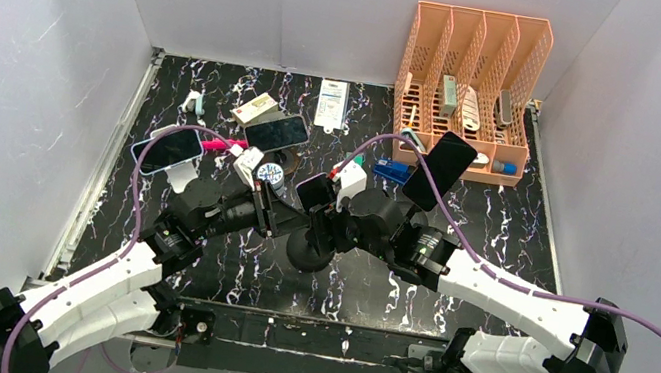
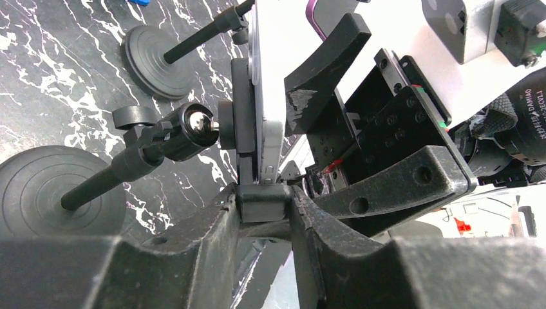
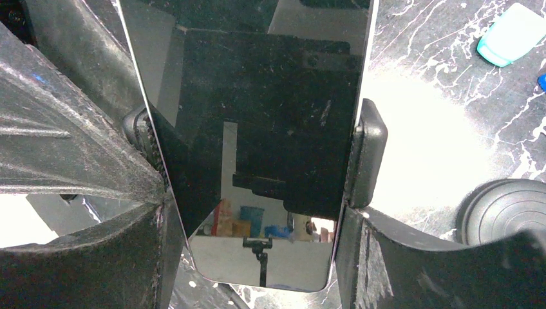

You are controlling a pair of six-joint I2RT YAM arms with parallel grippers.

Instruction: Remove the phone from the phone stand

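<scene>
The phone (image 1: 315, 190) sits clamped in a black phone stand (image 1: 307, 254) at the middle of the table. In the right wrist view its dark screen (image 3: 257, 116) fills the space between my fingers. My right gripper (image 3: 257, 206) is shut on the phone's two long edges, just below the stand's side clamp pads (image 3: 367, 154). In the left wrist view the phone (image 2: 270, 84) shows edge-on. My left gripper (image 2: 263, 206) is shut on the stand's lower clamp block (image 2: 263, 199), beside its ball joint (image 2: 193, 125). The two grippers (image 1: 287, 208) (image 1: 333, 222) meet at the stand.
Three other phones on stands are at the left (image 1: 169, 147), back centre (image 1: 277, 131) and right (image 1: 439, 169). An orange file rack (image 1: 470, 88) stands at the back right. Another stand's round base (image 2: 158, 61) is close by. Small boxes and a teal object (image 3: 512, 26) lie around.
</scene>
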